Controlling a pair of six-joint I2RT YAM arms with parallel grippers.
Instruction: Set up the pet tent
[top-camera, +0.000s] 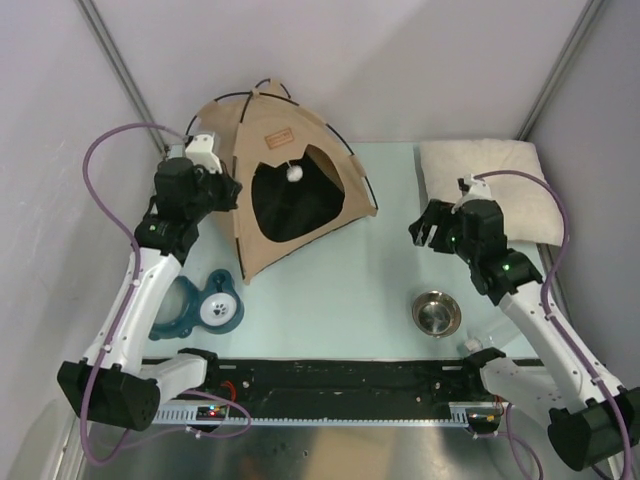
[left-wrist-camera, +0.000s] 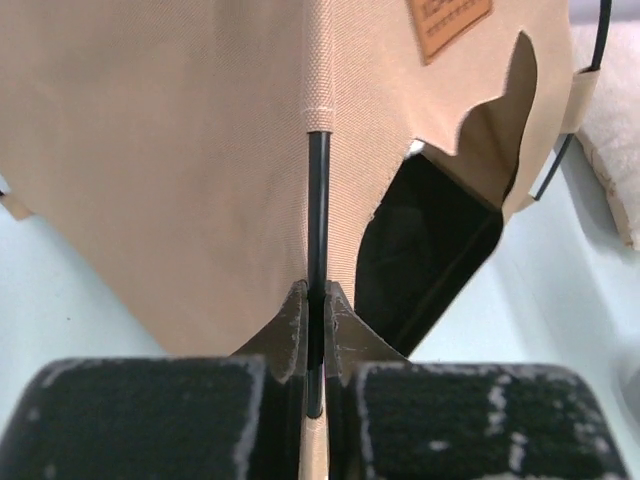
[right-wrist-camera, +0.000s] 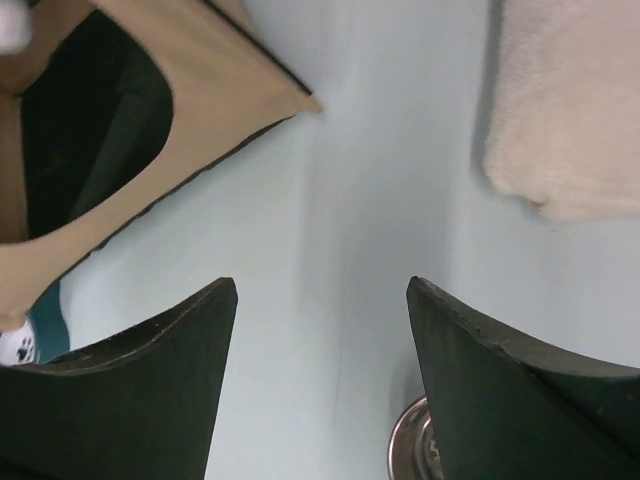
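1. Tent (top-camera: 290, 190): tan, black edging, standing up with its dark door facing the arms. It is the landmark for everything below.
2. Label (left-wrist-camera: 447, 25): brown patch above the door. The print is too blurred to read. White pompom (top-camera: 294, 172) hangs just under it at the top of the door.
3. The only other marking is a paw print on the white centre of a blue dish (top-camera: 205, 308), front-left of the tent, partly under the left arm.
4. Left gripper (left-wrist-camera: 316, 310): at the tent's left corner, jaws clenched on the black pole (left-wrist-camera: 318, 230) where it leaves the tan seam sleeve. Fabric lies behind the fingers.
5. Right gripper (right-wrist-camera: 321, 290): to the tent's right, jaws released and wide, nothing between them. Mostly table shows below.
6. Table (top-camera: 340, 280): matte pale blue-green. Plain pale walls (top-camera: 400, 60) enclose it, with a grey strut (top-camera: 115, 60) in each back corner.
7. Pillow (top-camera: 485, 185): cream, to the tent's right, against the right wall and apart from the tent's right corner.
8. Steel bowl (top-camera: 437, 313): front-right of the tent, well apart.
9. Open room: a bare strip between tent and pillow, and bare table in front of the door. The tent's left side is tight, with the left arm and wall close by.
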